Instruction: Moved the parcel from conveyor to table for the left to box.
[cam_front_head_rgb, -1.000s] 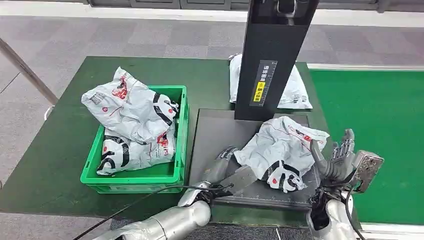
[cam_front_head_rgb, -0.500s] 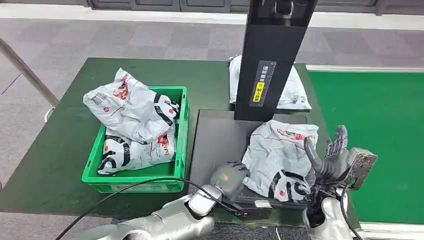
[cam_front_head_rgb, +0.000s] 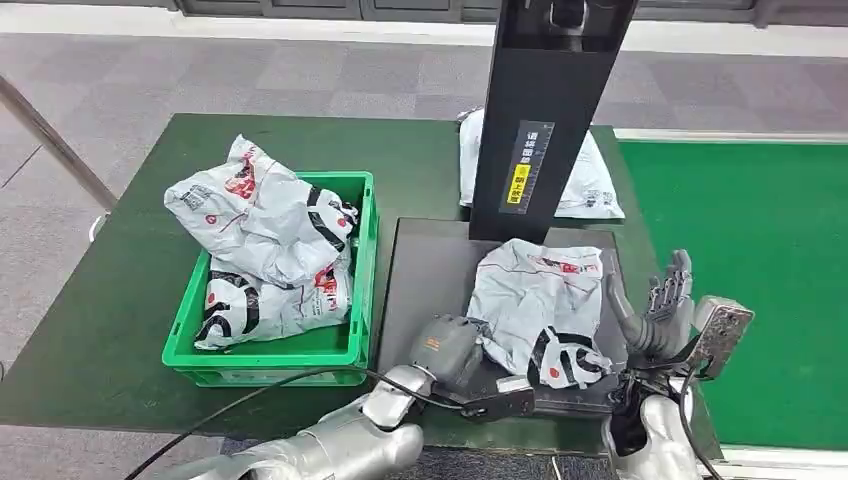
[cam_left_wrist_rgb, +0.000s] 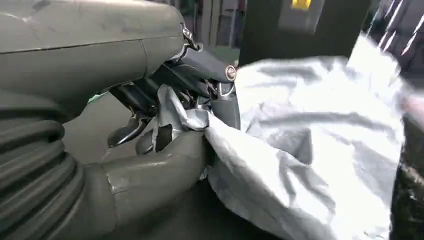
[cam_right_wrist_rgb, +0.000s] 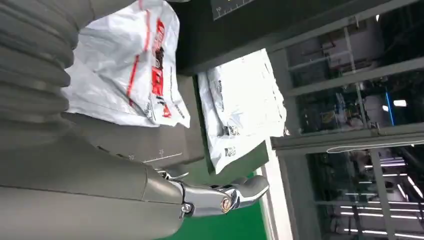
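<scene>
A crumpled grey parcel (cam_front_head_rgb: 540, 305) with red and black print lies on the dark scale plate (cam_front_head_rgb: 430, 265) in front of the black upright post (cam_front_head_rgb: 545, 110). My left hand (cam_front_head_rgb: 452, 348) is at the parcel's near left edge; in the left wrist view its fingers (cam_left_wrist_rgb: 220, 95) pinch a fold of the parcel (cam_left_wrist_rgb: 310, 150). My right hand (cam_front_head_rgb: 662, 310) stands open just right of the parcel, fingers spread upward, holding nothing. The right wrist view shows this parcel (cam_right_wrist_rgb: 130, 65) beside the hand (cam_right_wrist_rgb: 210, 197).
A green box (cam_front_head_rgb: 275, 345) holding two printed parcels (cam_front_head_rgb: 265, 225) sits on the dark green table (cam_front_head_rgb: 120, 300) to the left. Another parcel (cam_front_head_rgb: 590, 190) lies behind the post. The green conveyor (cam_front_head_rgb: 780, 270) runs along the right.
My left hand has closed on the parcel's near left edge. The parcel has shifted left and flattened. My right hand has barely moved.
</scene>
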